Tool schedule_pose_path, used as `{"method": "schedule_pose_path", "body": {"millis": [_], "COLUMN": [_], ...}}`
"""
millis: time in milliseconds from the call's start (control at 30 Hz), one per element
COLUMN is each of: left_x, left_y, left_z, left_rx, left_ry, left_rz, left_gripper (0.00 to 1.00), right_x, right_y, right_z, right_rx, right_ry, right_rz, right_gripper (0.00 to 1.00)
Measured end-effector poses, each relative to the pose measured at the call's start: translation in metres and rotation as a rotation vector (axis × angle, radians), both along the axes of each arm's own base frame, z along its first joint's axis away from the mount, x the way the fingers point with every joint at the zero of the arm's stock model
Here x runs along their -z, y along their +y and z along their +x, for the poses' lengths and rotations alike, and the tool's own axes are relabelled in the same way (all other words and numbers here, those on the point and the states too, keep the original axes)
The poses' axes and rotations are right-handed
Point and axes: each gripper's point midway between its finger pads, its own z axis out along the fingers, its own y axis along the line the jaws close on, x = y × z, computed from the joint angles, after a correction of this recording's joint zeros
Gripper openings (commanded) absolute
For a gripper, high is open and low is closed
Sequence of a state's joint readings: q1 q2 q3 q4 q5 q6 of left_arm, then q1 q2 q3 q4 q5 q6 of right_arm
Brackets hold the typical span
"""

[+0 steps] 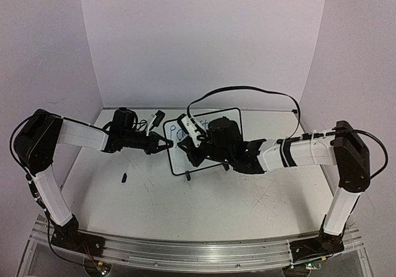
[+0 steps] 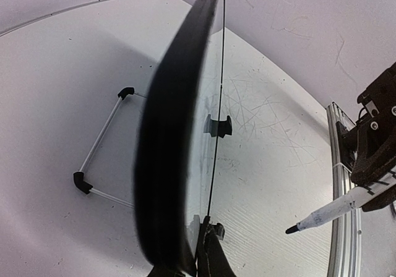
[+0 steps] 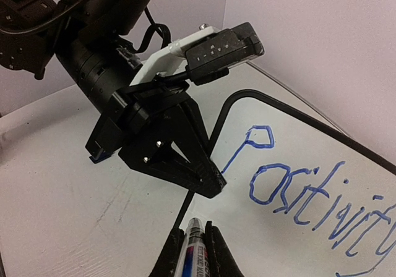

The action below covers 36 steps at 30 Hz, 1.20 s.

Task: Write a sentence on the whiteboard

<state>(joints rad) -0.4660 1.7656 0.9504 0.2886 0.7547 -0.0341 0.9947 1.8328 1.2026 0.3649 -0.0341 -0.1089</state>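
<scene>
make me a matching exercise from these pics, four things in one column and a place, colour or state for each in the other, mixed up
Things
1. small white rectangular whiteboard with thin black frame
2. handwritten word "Positivity"
3. white-barrelled marker pen
4. small black cap-like piece

Descriptions
A. blue
B. lying loose on the white table
C. held in the right claw
D. clamped at its edge by the left claw

Pairs: 1-D, 2-A, 3-C, 4-B
</scene>
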Motion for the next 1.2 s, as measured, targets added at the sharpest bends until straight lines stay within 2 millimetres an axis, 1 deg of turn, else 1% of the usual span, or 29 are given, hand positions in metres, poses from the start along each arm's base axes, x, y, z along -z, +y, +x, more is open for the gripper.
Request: {"method": "schedule_pose_path", "body": {"millis": [300,500,667,733,833,1000,1200], "left_x": [-0.001,-0.001,-0.001,-0.001,-0.001,-0.001,-0.001], "left_y": [-0.002,-0.003,-0.003,-0.003,-0.003,-0.003,-0.003], "left_z": [0.000,-0.001,-0.001,-0.001,-0.001,-0.001,-0.001], "left_rx": [-0.004,-0.002,-0.002,-0.002,-0.002,-0.002,-0.002], "left_ry": [-0.008,-0.012,-0.012,-0.012,-0.012,-0.012,-0.013], "left_rz": [0.005,0.006,0.006,0.006,0.006,0.007,0.007], "left_gripper": [0.00,0.00,0.00,0.00,0.00,0.00,0.00], "right_x": [0.002,0.008,0.009,0.010,0.005,-0.001,-0.001], "right_y": [0.002,0.014,0.019,0.018,0.015,0.014,0.009], "right_z": [-0.001,-0.001,-0.003,-0.001,0.005,0.009,0.015], "right_rx": [-0.002,-0.015,-0.025,-0.012,0.026,0.052,0.098], "right_ry": [0.000,-0.012,-0.021,-0.028,-0.051,-0.068,-0.078], "right_rz": [-0.003,-0.017,-0.021,-0.025,-0.013,0.001,-0.003], "right_gripper": [0.00,0.00,0.00,0.00,0.00,0.00,0.00]}}
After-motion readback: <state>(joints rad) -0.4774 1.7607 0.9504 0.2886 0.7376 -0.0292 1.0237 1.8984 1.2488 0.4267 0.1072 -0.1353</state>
